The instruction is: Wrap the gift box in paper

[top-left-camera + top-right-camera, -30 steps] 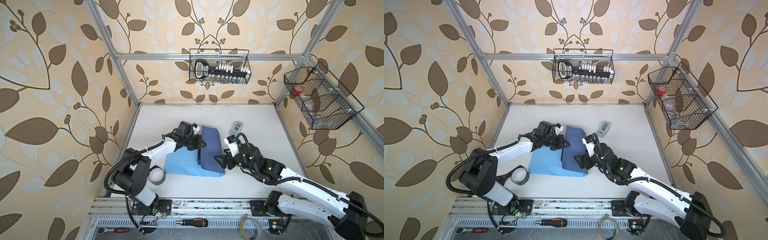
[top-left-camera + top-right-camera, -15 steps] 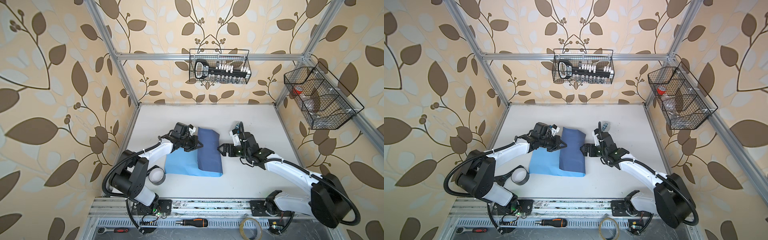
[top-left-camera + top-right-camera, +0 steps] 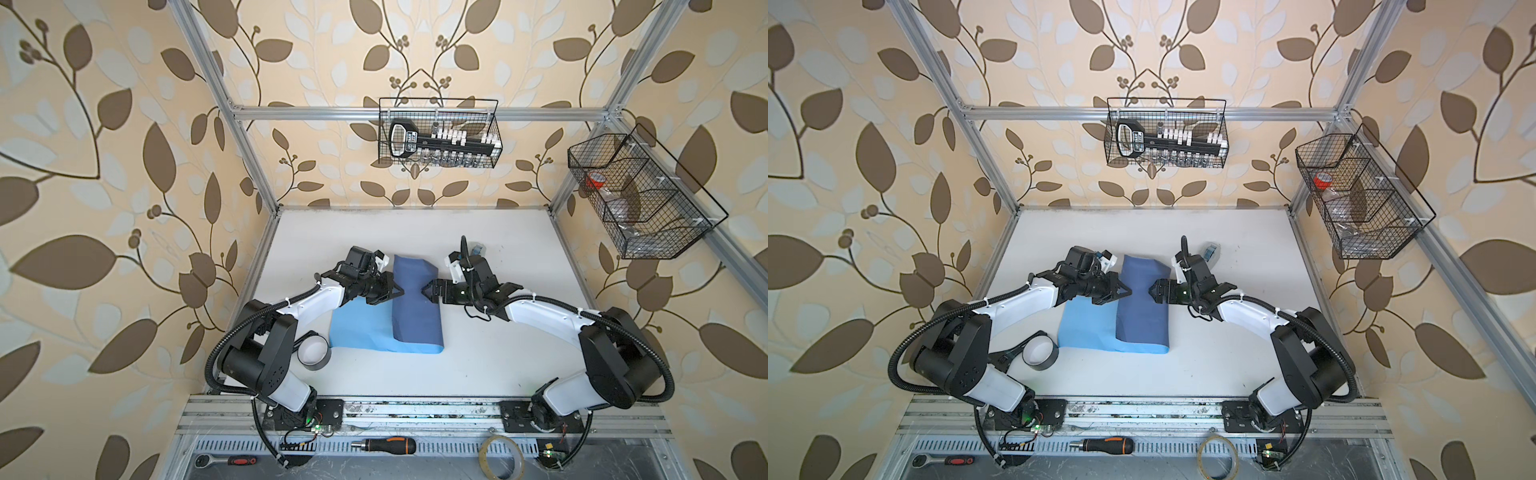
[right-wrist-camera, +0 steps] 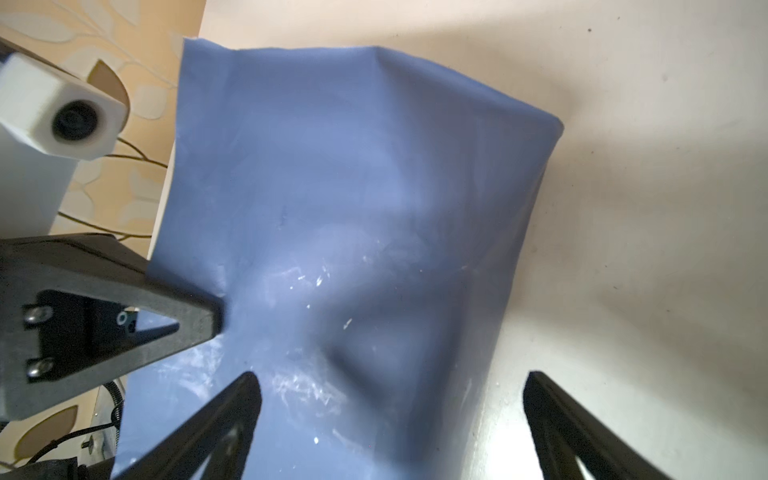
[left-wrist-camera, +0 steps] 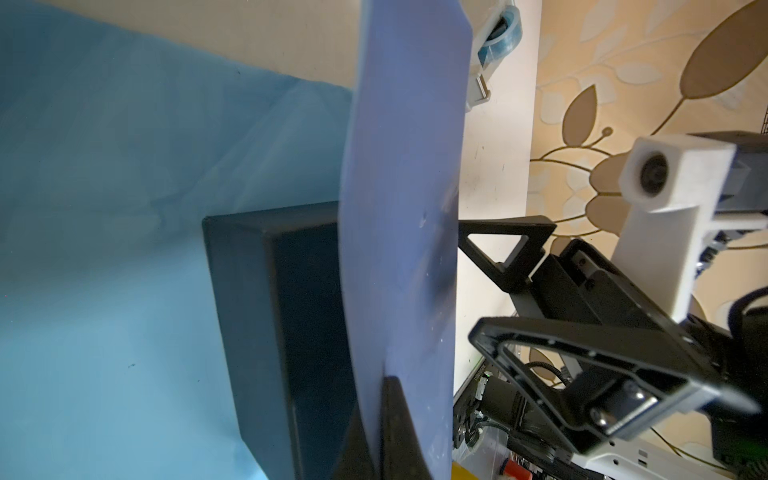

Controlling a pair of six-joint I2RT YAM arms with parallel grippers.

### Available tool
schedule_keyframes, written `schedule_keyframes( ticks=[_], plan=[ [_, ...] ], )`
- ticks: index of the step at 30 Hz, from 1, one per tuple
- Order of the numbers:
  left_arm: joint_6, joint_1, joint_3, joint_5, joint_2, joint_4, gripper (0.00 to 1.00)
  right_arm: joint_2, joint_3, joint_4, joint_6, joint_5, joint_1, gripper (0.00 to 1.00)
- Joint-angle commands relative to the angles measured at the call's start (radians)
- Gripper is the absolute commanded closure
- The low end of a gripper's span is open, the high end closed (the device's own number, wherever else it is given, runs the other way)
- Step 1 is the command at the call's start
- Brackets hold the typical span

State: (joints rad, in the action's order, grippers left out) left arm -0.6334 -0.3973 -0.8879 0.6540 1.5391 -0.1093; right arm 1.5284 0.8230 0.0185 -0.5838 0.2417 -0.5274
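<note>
Leaf-patterned wallpaper rings a white tabletop [image 3: 478,365]. At centre frame lies the paper [image 3: 415,309], its dusky-blue flap raised over the gift box [image 5: 266,307] — seen only in the left wrist view, resting on the light-blue face. The left gripper [image 3: 401,292] pinches the flap's edge; the right gripper [image 3: 424,289] gapes wide, empty, just beside the flap. In the upper-centre wire basket [image 3: 438,99], a black tool [image 3: 405,139] bears a label too small to read.

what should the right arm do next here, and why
Probably ease the open right gripper onto the paper to press it down on the box: the left gripper pinches the paper's edge, lifted over the box and not flat.
</note>
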Motion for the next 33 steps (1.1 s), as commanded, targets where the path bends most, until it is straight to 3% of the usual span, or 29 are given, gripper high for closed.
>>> schedule_keyframes(
  ticks=[1, 13, 16, 20, 23, 33],
  plan=[
    [0.021, 0.012, 0.02, 0.014, -0.036, 0.014, 1.0, 0.036, 0.027, -0.013, 0.0, 0.014, -0.006, 0.0],
    [0.024, 0.018, 0.036, -0.016, -0.023, 0.012, 1.0, 0.108, -0.002, -0.022, 0.006, 0.006, -0.01, 0.03],
    [0.033, 0.02, 0.031, -0.064, -0.029, -0.015, 0.9, 0.114, -0.027, -0.037, 0.0, -0.002, -0.016, 0.04],
    [0.045, 0.021, 0.029, -0.143, -0.054, -0.059, 0.66, 0.121, -0.058, -0.066, -0.016, -0.006, -0.02, 0.04],
    [0.054, 0.021, 0.032, -0.163, -0.065, -0.079, 0.55, 0.127, -0.07, -0.082, -0.024, -0.004, -0.021, 0.04],
    [0.04, 0.019, 0.02, -0.075, -0.017, -0.083, 0.45, 0.123, -0.074, -0.089, -0.029, -0.006, -0.025, 0.05]
  ],
)
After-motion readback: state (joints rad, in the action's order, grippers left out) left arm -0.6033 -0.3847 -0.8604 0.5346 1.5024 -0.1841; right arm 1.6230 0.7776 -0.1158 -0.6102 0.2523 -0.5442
